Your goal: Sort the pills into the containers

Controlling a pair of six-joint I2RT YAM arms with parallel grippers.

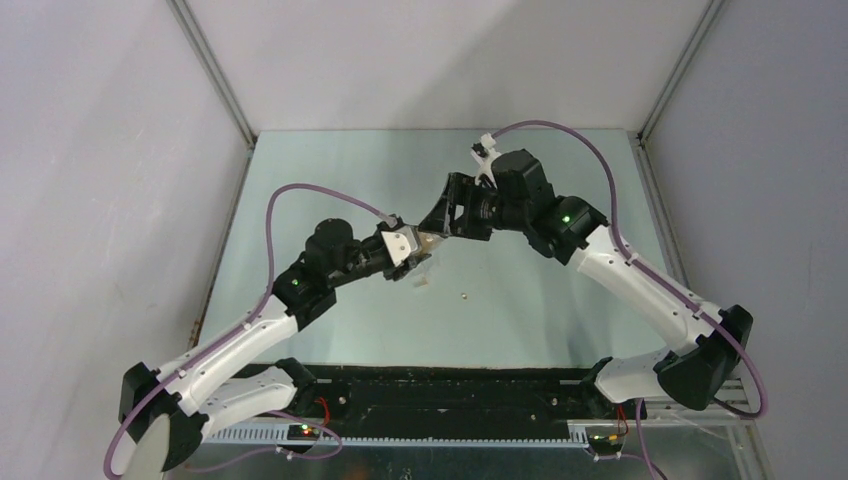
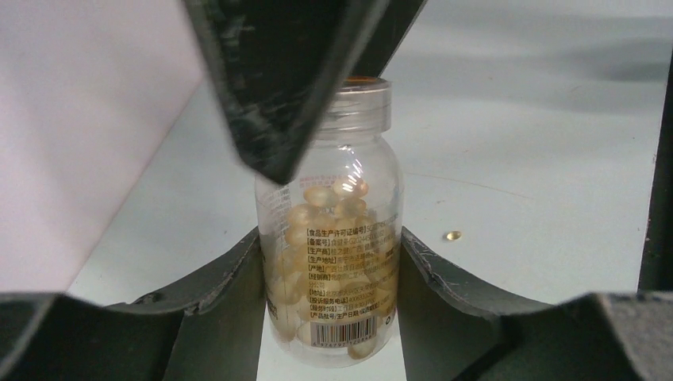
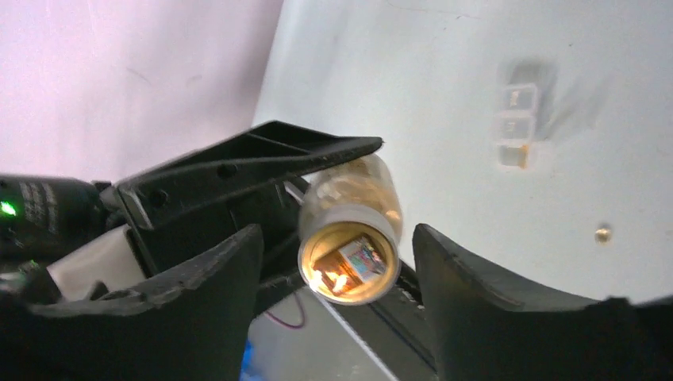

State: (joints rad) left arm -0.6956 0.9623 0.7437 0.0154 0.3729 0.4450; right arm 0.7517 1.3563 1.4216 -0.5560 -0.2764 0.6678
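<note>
My left gripper [image 1: 424,246] is shut on a small clear bottle [image 2: 333,238] full of orange-tan pills and holds it above the table. My right gripper [image 1: 437,226] is open. Its fingers [image 3: 214,270] stand either side of the bottle's white-rimmed end [image 3: 349,258], apart from it. One of the right fingers [image 2: 270,87] crosses in front of the bottle's neck in the left wrist view. The white translucent pill box [image 3: 520,119] lies on the table below the grippers, and it also shows in the top view [image 1: 424,281]. One loose pill [image 1: 463,295] lies right of it, seen too in both wrist views [image 2: 452,235] [image 3: 603,233].
The pale green table [image 1: 520,300] is walled by grey panels [image 1: 110,200] on the left, back and right. A black rail [image 1: 450,385] with the arm bases runs along the near edge.
</note>
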